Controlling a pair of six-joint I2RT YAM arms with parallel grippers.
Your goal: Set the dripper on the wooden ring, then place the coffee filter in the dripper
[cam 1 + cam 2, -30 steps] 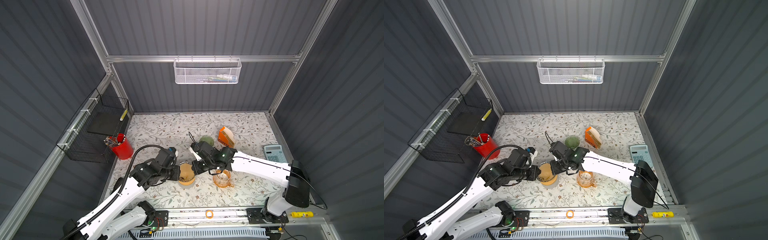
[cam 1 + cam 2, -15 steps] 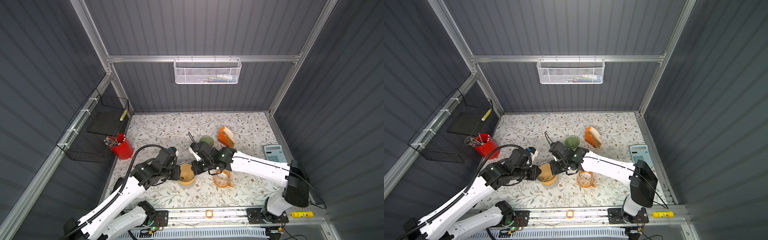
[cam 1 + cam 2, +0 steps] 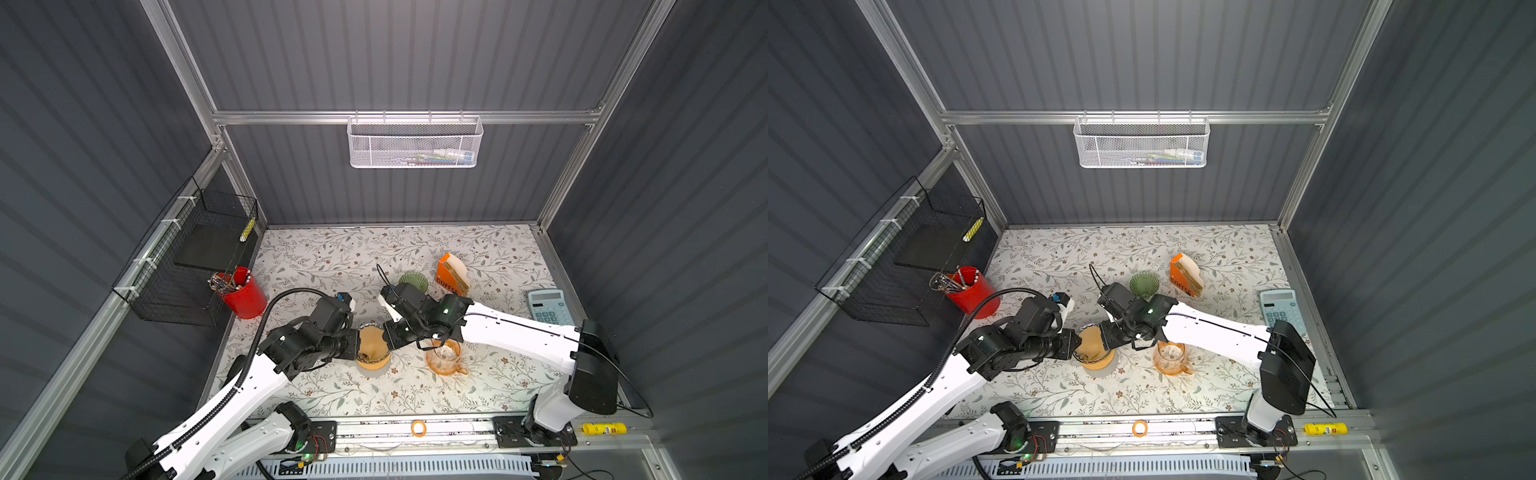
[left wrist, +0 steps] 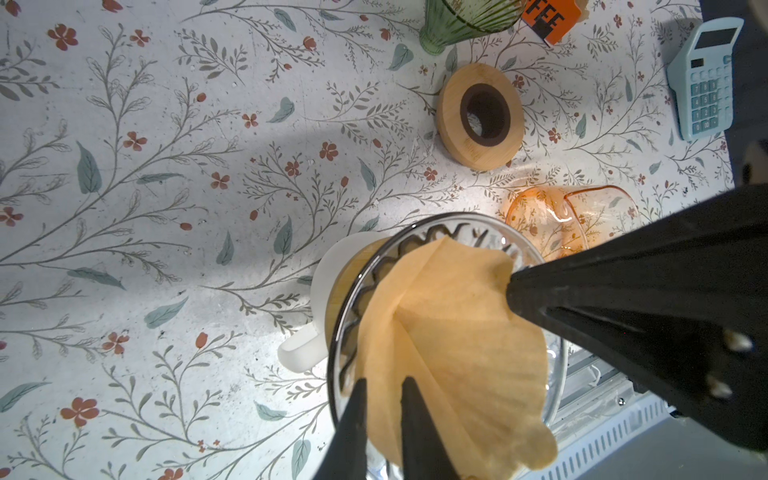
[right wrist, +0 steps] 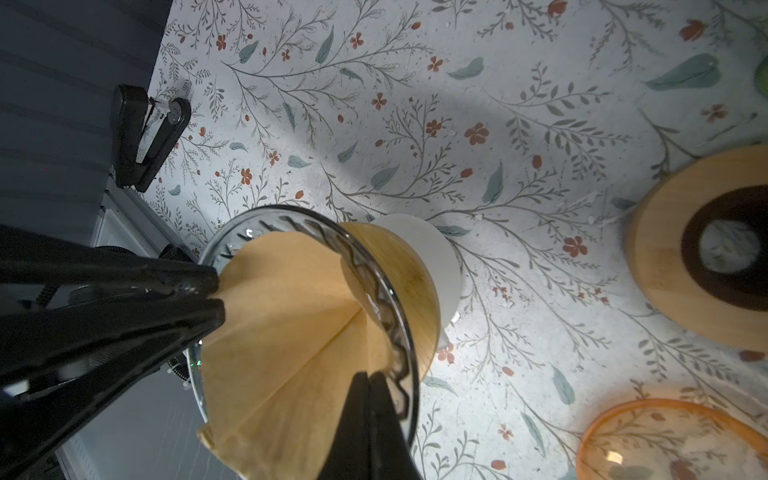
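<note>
My left gripper (image 4: 384, 382) and right gripper (image 5: 368, 378), both closed, each pinch an opposite edge of the coffee filter (image 4: 449, 340), which sits opened inside the glass dripper (image 4: 365, 282). Compared with a second ago, nothing has visibly shifted.

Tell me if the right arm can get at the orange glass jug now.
Probably yes: the orange glass jug stands just beside the right gripper, nothing between them. But that gripper is shut on the coffee filter and must release first.

Calculator (image 3: 549, 306), red cup (image 3: 245, 297) (pens inside), green glass (image 3: 413, 279).
</note>
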